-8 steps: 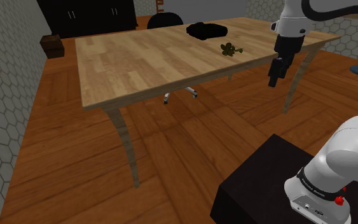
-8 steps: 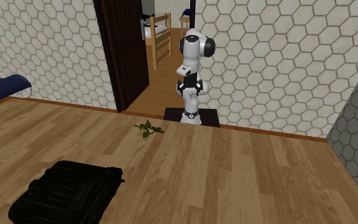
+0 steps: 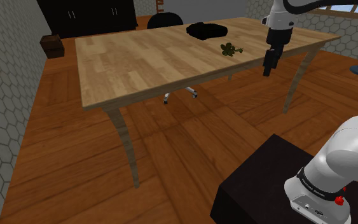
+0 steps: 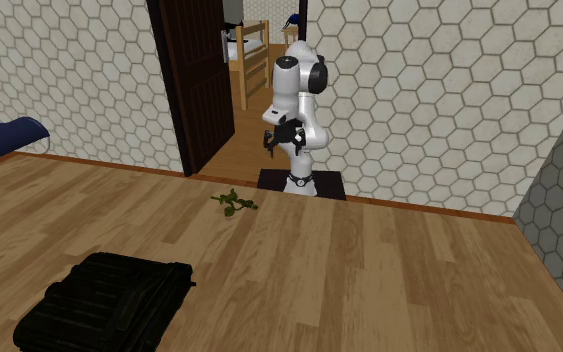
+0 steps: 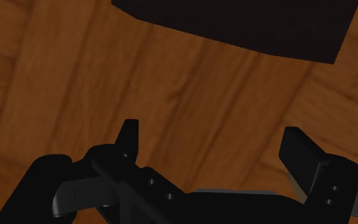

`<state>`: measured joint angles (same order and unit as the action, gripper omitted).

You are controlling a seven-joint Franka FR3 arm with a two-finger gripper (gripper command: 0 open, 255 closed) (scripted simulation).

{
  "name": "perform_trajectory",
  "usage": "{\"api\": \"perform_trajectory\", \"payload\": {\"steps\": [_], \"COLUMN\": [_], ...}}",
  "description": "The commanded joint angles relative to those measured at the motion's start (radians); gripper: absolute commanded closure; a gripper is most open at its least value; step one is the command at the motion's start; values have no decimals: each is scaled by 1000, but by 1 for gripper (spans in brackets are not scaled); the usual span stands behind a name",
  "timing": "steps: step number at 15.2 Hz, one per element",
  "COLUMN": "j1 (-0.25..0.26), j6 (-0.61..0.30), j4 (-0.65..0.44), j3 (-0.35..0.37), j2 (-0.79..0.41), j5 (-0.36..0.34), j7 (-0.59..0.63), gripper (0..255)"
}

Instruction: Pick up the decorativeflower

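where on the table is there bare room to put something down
Bare: on the table, the wide stretch from its edge at the shoulder view's left up to the black bag and the flower. Taken: the spots where those two lie.

Bare tabletop point(image 3: 152, 60) rings the flower point(image 3: 231, 48); black bag point(image 3: 206, 30) nearby.

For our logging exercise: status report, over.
Jaws open, empty, above brown floor. Small green leafy flower untouched on light wooden table. Nothing in between.

One desk point(image 3: 139, 57), one green flower sprig point(image 3: 231, 48), one black bag point(image 3: 206, 30), one dark chair point(image 3: 170, 19), two black fingers point(image 5: 130, 137).
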<state>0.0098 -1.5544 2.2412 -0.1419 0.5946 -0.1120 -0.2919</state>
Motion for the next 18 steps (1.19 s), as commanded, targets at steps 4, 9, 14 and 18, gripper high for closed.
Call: {"api": "perform_trajectory", "payload": {"steps": [4, 9, 14, 18], "j1": [7, 11, -2, -33], "j6": [-22, -23, 4, 56], "j4": [-170, -365, -604, -844], "j3": [-71, -127, -167, -183], "j2": [-189, -384, -596, -786], "j5": [-30, -26, 7, 49], "j7": [-147, -290, -435, -546], "gripper": [0, 0, 0, 0]}}
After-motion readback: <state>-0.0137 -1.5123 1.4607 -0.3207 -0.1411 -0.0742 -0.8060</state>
